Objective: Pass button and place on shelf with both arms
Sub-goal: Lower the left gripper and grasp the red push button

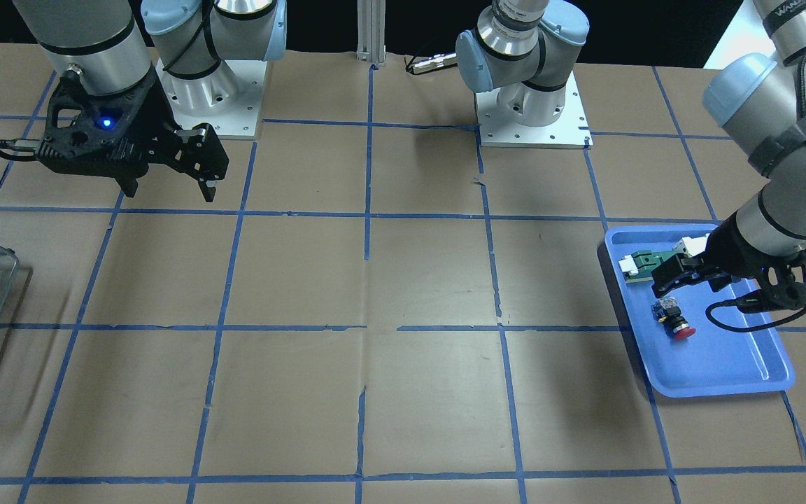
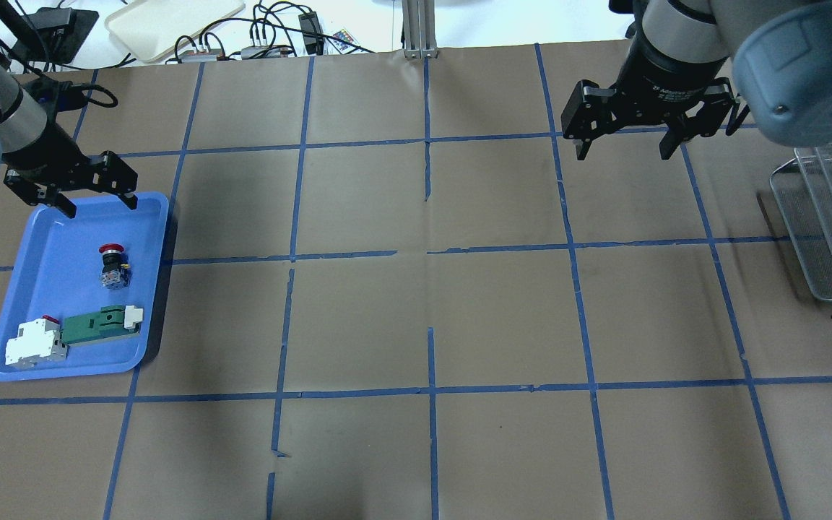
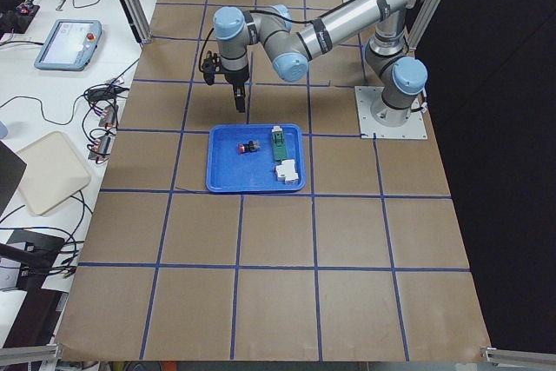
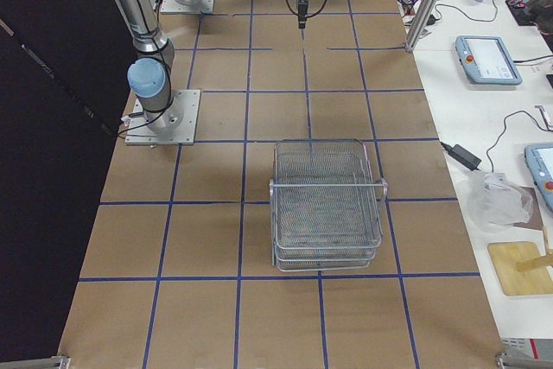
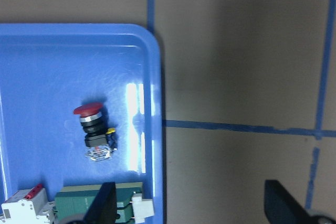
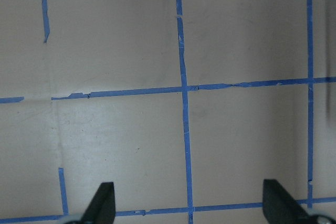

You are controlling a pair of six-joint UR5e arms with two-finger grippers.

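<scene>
Item: button (image 2: 113,266), round red cap, black cyl. body, clear/blue block; lies on its side in glossy blue plastic tray (image 2: 40,238). My L gripper (image 2: 100,208): spread wide, empty, above tray's far rim. R gripper (image 2: 623,153): wide, empty. Wire-mesh shelf (image 2: 831,224): table's right end.

Even overhead light, soft shadows, glare streaks on blue tray (image 5: 134,129).

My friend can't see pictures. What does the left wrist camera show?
A red-capped button lies on its side in a blue tray. Two black fingers, spread wide, poke in at the bottom. Brown table with blue tape lines fills the right.
</scene>
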